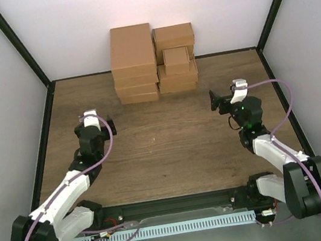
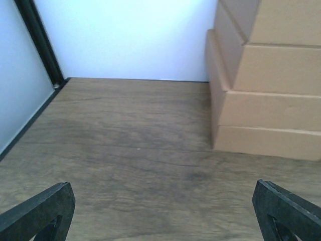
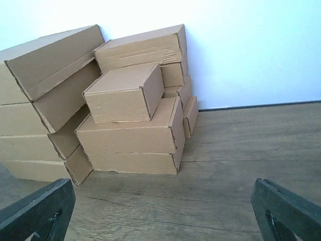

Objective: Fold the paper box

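Note:
A small tan paper box (image 1: 176, 60) with its lid closed sits on top of the right-hand stack at the back wall. The right wrist view shows it as the small box (image 3: 125, 93) resting on a wider carton. My left gripper (image 1: 111, 123) hovers over the table's left side, open and holding nothing, and its dark fingertips (image 2: 42, 211) stand far apart over bare wood. On the right side my right gripper (image 1: 212, 100) is open too, with its fingertips (image 3: 288, 213) wide apart and nothing between them. Both grippers point toward the stacks and stand well short of them.
Larger brown cartons are piled in two stacks against the back wall, a tall left stack (image 1: 133, 63) and a right stack (image 1: 178, 79). White walls with black frame posts (image 1: 46, 132) enclose the wooden table (image 1: 165, 150). A cable tray (image 1: 183, 225) runs along the near edge.

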Motion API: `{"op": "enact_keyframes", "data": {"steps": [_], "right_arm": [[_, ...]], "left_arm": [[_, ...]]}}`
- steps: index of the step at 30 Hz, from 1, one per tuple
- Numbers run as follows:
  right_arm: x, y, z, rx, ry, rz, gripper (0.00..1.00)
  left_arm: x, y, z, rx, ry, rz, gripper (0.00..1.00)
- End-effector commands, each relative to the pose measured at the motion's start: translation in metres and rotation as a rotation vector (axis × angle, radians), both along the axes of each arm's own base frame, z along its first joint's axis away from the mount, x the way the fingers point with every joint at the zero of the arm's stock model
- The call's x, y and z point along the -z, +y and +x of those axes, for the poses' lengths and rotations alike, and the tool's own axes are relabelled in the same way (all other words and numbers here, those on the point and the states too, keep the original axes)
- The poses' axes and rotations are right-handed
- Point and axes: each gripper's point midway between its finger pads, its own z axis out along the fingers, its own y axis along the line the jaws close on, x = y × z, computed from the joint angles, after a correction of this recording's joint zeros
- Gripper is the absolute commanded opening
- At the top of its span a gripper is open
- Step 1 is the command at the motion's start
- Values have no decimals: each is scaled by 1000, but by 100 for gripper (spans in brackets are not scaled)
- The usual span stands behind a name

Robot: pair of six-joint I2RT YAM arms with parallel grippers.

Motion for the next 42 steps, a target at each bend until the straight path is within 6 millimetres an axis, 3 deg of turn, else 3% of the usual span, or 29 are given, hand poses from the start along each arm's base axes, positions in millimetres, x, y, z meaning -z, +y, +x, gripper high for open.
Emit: {"op": "enact_keyframes", "data": {"steps": [1, 7, 10, 13, 17, 22, 26, 34, 38, 42], "right_arm": [[-15, -6, -2, 17, -104, -143, 100], [-3, -8, -28, 15, -276, -202, 100], [7, -14, -8, 25, -212, -214, 100], [1, -16, -7, -14, -266, -213, 100], [8, -26, 10, -32, -208, -187, 100], [16, -21, 17, -74, -152, -192, 100], [12, -24, 9, -51, -184, -197, 100], [7, -30, 23, -39, -198, -210, 100], [16, -32, 27, -36, -133, -193, 100], [16, -28, 13, -50, -152, -191, 100]], "left_arm": [[-4, 25, 13, -109, -108, 68, 100], [11, 53, 35, -131, -128, 36, 100], [17, 68, 38, -148, -141, 59, 100], [24, 73, 38, -137, -160, 54, 100], [40, 79, 45, -140, -141, 53, 100], [45, 89, 49, -141, -146, 39, 100], [54, 91, 57, -111, -129, 16, 100], [67, 89, 70, -73, -86, 11, 100], [68, 89, 71, -72, -83, 11, 100], [66, 76, 67, 3, -106, 29, 100]]}}
